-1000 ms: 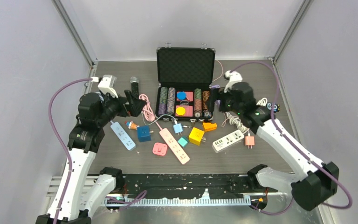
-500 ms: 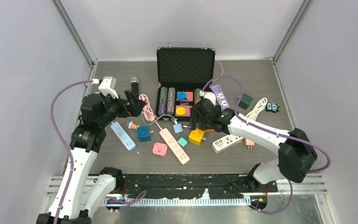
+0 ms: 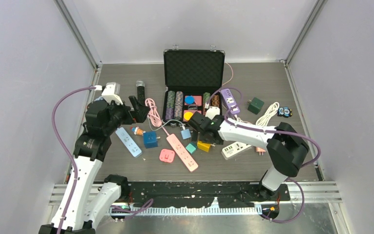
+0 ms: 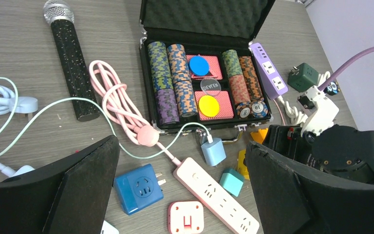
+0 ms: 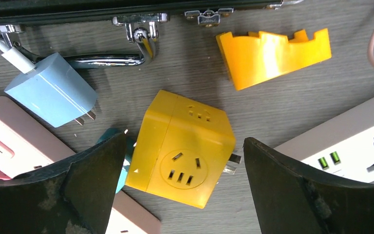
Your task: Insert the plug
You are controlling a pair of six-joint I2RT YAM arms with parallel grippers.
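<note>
A yellow cube adapter [image 5: 182, 148] lies on the table, socket face up, with its metal prongs pointing right. My right gripper [image 5: 185, 146] hangs open just above it, one finger [image 5: 92, 185] on its left and the other on its right, neither touching it. In the top view the right gripper [image 3: 202, 137] covers part of the yellow cube [image 3: 204, 146]. A pink power strip [image 3: 182, 152] lies just left of the cube. My left gripper [image 4: 181, 146] is open and empty, raised over the table's left side [image 3: 139, 108], looking down at the pink power strip [image 4: 219, 195].
Near the cube lie a light-blue charger [image 5: 53, 95], a teal cube [image 4: 231, 181], an orange piece [image 5: 272, 53] and a white strip [image 3: 238, 147]. A blue cube [image 3: 150, 139], a pink square socket [image 3: 167, 155], a pale-blue strip [image 3: 128, 141] and a microphone [image 3: 140, 90] lie left. An open chip case [image 3: 193, 68] stands behind.
My right arm has swung from the back right to the left and forward, coming down over the yellow cube. The left arm has hardly moved.
</note>
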